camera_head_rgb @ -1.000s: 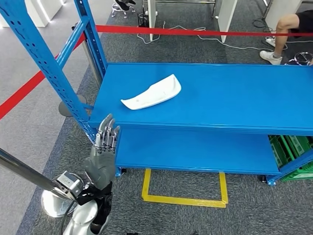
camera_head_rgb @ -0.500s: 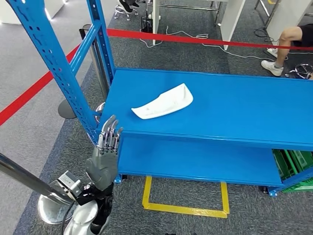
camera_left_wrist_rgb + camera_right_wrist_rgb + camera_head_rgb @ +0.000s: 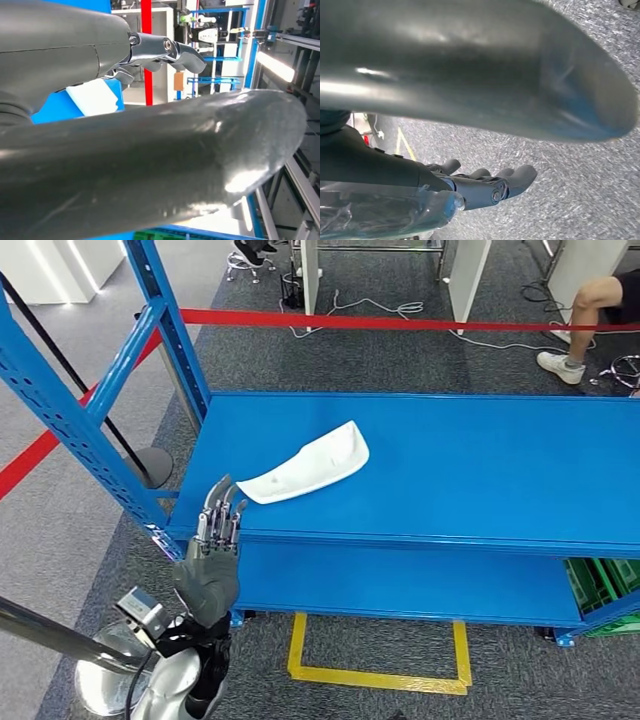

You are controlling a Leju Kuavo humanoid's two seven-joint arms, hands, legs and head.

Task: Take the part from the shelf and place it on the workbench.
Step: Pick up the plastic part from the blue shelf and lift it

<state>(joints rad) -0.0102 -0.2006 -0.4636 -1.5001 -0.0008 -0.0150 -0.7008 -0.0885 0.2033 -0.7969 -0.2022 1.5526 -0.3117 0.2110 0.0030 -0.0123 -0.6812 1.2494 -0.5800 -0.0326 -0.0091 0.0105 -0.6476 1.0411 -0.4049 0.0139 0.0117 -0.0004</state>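
1. We note that the whole head view has shifted since a moment ago: the blue shelf sits differently in frame, which we read as camera movement, not movement of the goods.
2. The white moulded part lies flat on the upper shelf deck, near its front edge and towards the left upright. It matches its earlier position on the deck and is untouched.
3. The left hand is raised just before the shelf's front edge, fingers extended upward and close together, holding nothing and apart from the part.
4. The right hand hangs over grey carpet, fingers loosely extended, nothing in its grasp.
5. We judge the task at the approach stage; the pick is not yet made.
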